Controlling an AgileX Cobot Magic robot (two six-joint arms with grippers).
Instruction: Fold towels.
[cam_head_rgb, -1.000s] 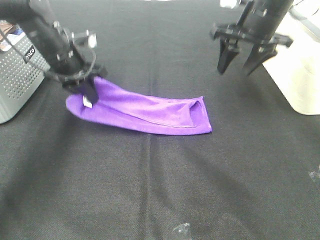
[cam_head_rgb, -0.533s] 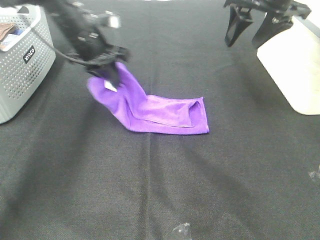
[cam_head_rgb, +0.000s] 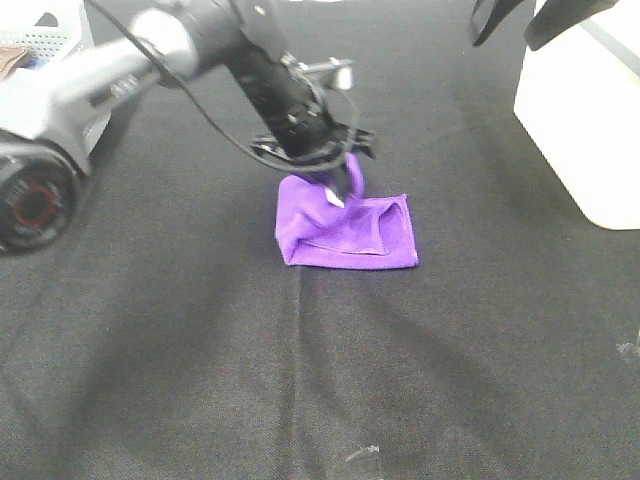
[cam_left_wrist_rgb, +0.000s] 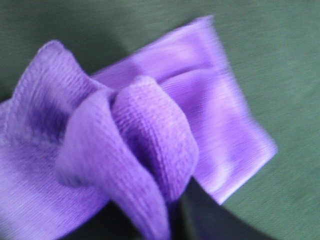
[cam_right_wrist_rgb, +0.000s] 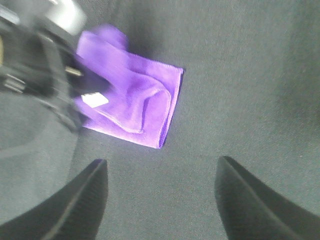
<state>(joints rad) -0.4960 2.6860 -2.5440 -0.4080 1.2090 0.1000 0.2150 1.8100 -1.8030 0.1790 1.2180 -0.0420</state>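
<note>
The purple towel (cam_head_rgb: 350, 232) lies on the black tablecloth, doubled over into a short rectangle. My left gripper (cam_head_rgb: 337, 178) reaches across from the left and is shut on the towel's lifted end, with the white tag (cam_head_rgb: 337, 198) hanging just below it. In the left wrist view the bunched towel (cam_left_wrist_rgb: 150, 125) fills much of the frame and hides the fingers. My right gripper (cam_head_rgb: 503, 38) is open and empty, high at the back right, partly out of frame. In the right wrist view its fingers (cam_right_wrist_rgb: 75, 200) stand wide apart above the cloth, with the towel (cam_right_wrist_rgb: 135, 100) ahead.
A white box (cam_head_rgb: 580, 110) stands at the right edge. A grey perforated basket (cam_head_rgb: 45, 40) is at the back left. The left arm's body (cam_head_rgb: 60, 130) lies across the left side. The black tablecloth (cam_head_rgb: 300, 380) covers the table.
My left gripper has lifted the towel's left end and carried it rightwards towards the right end, folding the long strip in half. The right gripper has drawn back towards the far right.
</note>
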